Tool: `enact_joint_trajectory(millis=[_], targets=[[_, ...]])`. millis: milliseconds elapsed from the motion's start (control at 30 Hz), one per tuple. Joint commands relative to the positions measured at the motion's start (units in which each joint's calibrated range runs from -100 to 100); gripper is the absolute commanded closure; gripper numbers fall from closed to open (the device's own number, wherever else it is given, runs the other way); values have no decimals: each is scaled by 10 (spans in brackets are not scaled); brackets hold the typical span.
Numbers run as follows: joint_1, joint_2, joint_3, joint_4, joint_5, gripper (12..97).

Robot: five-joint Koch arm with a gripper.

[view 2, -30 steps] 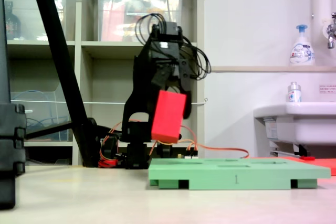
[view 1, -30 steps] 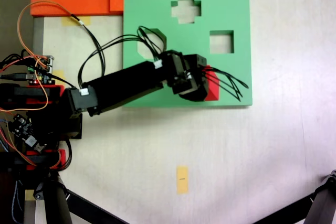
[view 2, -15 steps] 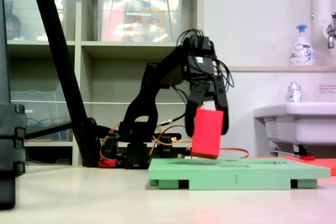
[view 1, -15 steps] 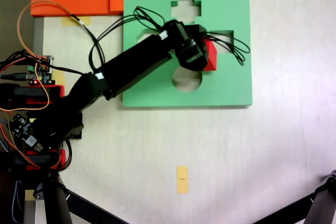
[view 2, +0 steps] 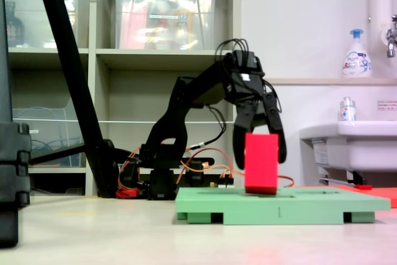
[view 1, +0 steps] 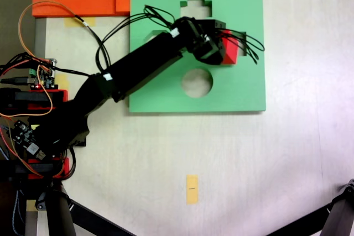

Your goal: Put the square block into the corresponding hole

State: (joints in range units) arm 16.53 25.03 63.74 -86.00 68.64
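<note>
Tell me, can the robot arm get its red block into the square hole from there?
Probably yes. The gripper holds the red block upright at the square hole in the green board, nothing blocking.

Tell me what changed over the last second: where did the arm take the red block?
The gripper carried the red block across the green board, from its near edge by the round hole to the square hole, and lowered it from tilted in the air to upright at board level. The block remains gripped. The board and yellow strip stayed put.
</note>
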Motion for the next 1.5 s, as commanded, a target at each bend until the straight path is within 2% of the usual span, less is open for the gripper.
enact_joint_trajectory(millis=[0,1267,1467], targets=[[6,-6,44,72,4,844],[4,100,55,120,-16,825],[-1,117,56,159,-17,685]])
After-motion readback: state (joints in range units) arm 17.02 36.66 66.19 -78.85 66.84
